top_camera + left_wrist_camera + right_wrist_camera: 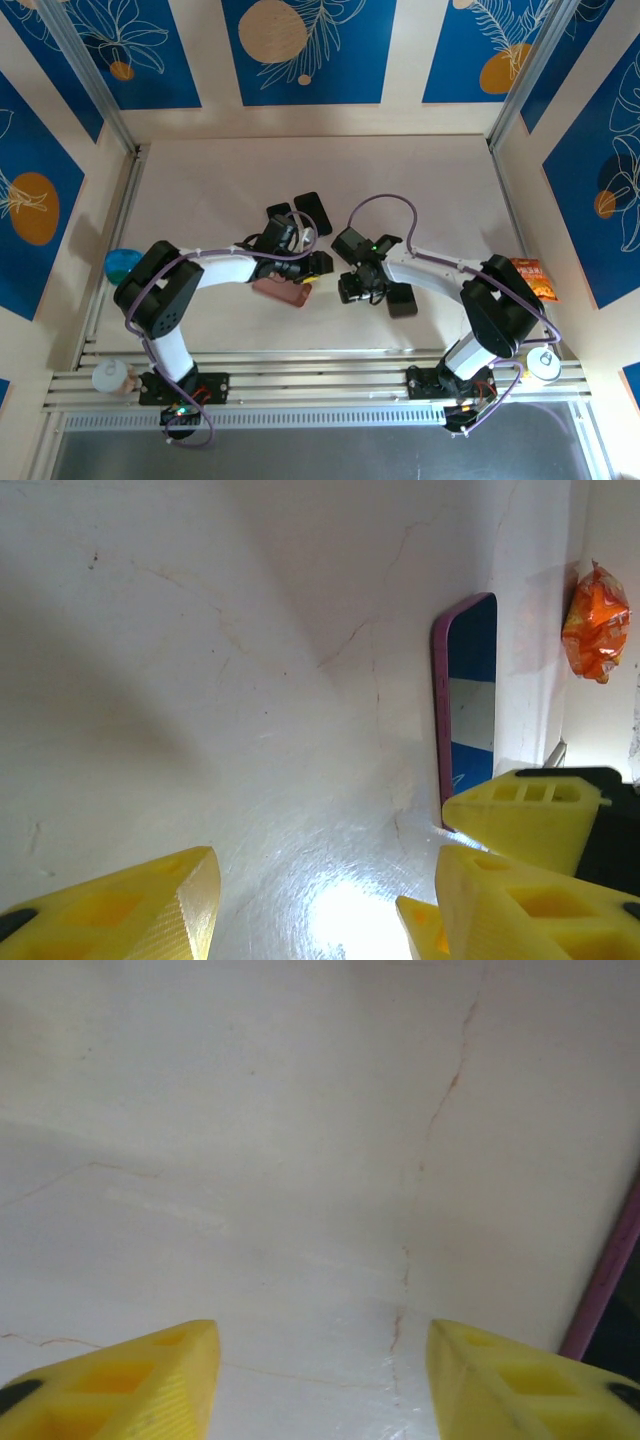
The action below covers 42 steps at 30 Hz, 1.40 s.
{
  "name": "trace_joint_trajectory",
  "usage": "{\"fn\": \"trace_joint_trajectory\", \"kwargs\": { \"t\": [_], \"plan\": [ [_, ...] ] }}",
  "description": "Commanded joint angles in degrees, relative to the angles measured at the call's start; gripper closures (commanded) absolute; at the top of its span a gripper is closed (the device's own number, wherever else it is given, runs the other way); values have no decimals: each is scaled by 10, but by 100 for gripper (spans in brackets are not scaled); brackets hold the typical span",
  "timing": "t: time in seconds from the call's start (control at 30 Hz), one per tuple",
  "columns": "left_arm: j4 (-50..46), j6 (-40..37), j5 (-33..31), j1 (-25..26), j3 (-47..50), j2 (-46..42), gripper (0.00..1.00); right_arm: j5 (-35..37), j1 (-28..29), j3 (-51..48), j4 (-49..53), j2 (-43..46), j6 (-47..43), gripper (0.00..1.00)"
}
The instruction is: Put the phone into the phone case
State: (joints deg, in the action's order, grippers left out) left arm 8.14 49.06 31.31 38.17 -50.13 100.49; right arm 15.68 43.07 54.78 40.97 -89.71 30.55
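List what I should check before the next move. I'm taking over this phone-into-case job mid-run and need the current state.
1. The left tool is open, with nothing between its fingers: ok.
2. The right tool is open and empty: ok.
3. The pink case lies flat on the table: ok.
4. Case free to receive the phone: cannot tell; the left tool partly hides it.
5. Phone located: ok; one lies under the right tool. Two black slabs lie beyond the left tool, too small to identify.
6. The snack bag sits at the table's right edge, away from the work: ok.
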Motion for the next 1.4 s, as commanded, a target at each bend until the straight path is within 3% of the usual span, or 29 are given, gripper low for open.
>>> {"fn": "trace_joint_trajectory", "kwargs": {
  "t": [0.0,0.07,0.17,0.3,0.5,0.9,1.17,1.37],
  "plan": [
    [15,4,12,5,-9,2,41,17,-30,-1,35,25,14,33],
    [17,3,12,5,-9,-1,40,10,-61,-8,45,32,13,22],
    [14,-1,10,5,-11,-3,40,11,-115,-10,70,25,16,12],
    [11,-4,11,5,-18,2,40,13,-163,-19,72,15,14,7],
    [5,-7,10,5,-23,1,40,-39,-221,-26,46,-16,2,4],
    [-10,-14,2,5,-29,-2,40,-79,-175,-29,33,-32,32,4],
    [-9,-15,3,4,-28,-2,40,2,-153,-13,58,-52,67,10],
    [-21,-25,-2,4,-30,-4,41,22,-152,-2,55,-69,88,17]
  ]
}}
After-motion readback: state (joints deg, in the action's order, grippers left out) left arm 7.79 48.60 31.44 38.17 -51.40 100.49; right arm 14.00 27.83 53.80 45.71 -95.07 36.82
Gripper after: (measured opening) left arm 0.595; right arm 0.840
